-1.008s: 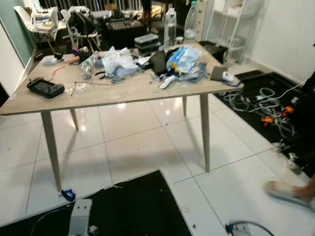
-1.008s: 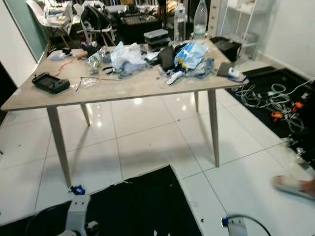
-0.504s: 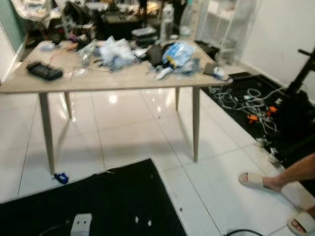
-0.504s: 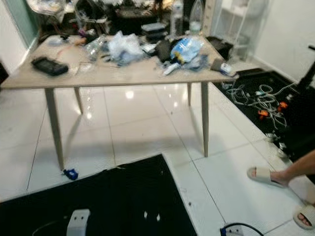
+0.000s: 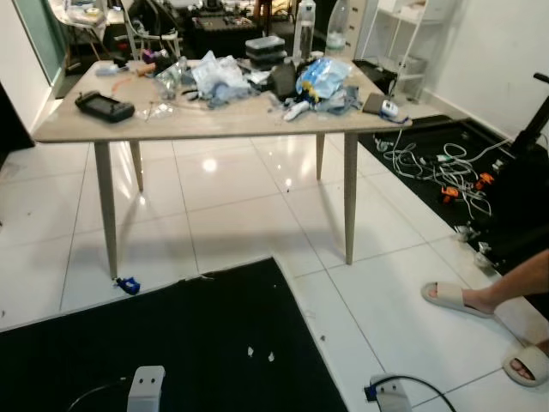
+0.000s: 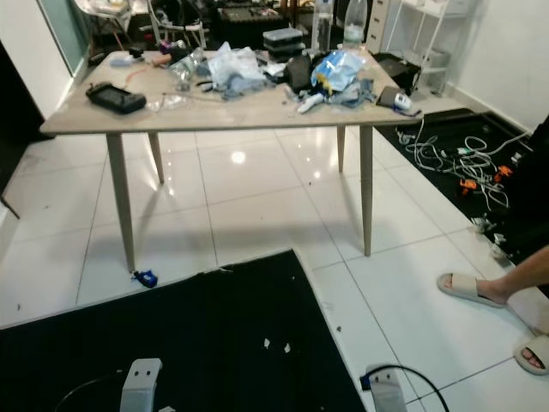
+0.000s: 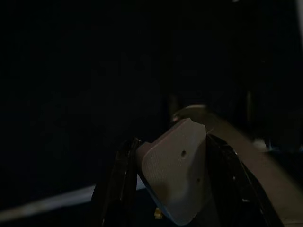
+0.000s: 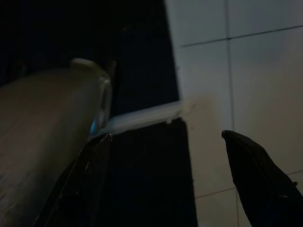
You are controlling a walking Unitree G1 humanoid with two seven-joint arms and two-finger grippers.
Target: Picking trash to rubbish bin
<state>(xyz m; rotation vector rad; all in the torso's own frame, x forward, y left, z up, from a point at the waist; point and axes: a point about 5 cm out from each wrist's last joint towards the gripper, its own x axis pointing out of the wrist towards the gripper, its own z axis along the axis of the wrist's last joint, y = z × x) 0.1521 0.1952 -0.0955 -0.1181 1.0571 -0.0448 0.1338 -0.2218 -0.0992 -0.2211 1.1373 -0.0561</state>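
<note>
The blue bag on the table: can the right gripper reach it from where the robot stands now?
Probably not: the blue bag lies far across the table, with open floor between, and the right gripper hangs low.

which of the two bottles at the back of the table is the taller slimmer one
The left bottle, a narrow clear one with straight sides. The bottle beside it on the right is wider and rounded toward its neck. Both stand upright at the table's far edge.

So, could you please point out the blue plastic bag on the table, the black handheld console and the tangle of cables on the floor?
blue plastic bag (image 5: 322, 77), left eye view, its middle.
black handheld console (image 5: 104, 106), left eye view, its top face.
tangle of cables (image 5: 433, 163), left eye view, white loops.
</note>
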